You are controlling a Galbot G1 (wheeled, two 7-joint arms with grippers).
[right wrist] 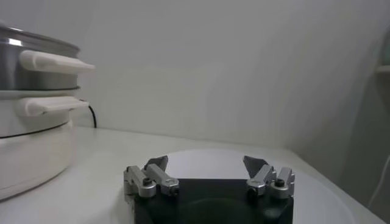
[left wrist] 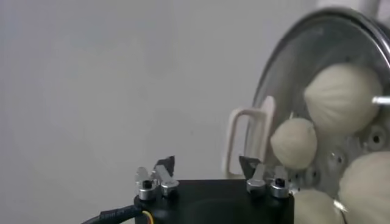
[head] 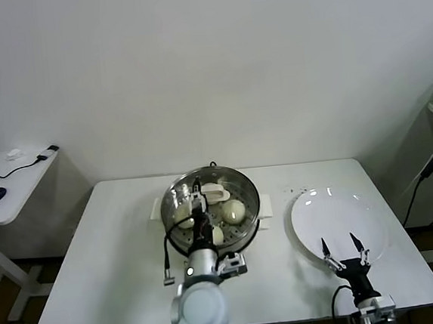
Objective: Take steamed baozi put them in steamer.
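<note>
The steamer point(head: 243, 188) stands on the white table point(head: 110, 247), toward the back and a little left of centre, with white handles on either side. Inside it lie the baozi: one bun point(head: 234, 210) is plain on the right part of the tray, another point(head: 218, 236) sits near the front rim, and a third point(head: 181, 210) shows on the left, partly behind the arm. The left wrist view shows three pale buns point(left wrist: 341, 97) on the perforated tray, though two are cut off at the edge of that view.

The left gripper point(head: 195, 196) is above the steamer's clear lid, over its left half. In the left wrist view its fingertips point(left wrist: 166, 164) stand well apart with nothing between them, and the nearest bun point(left wrist: 294, 142) lies just beyond and to one side of them, not touching as far as can be told.

The right gripper point(head: 342, 245) hovers at the near edge of the plate point(head: 335, 212), which lies on the table to the right of the steamer. Its fingers point(right wrist: 157, 164) are spread wide and hold nothing. The plate is bare.
</note>
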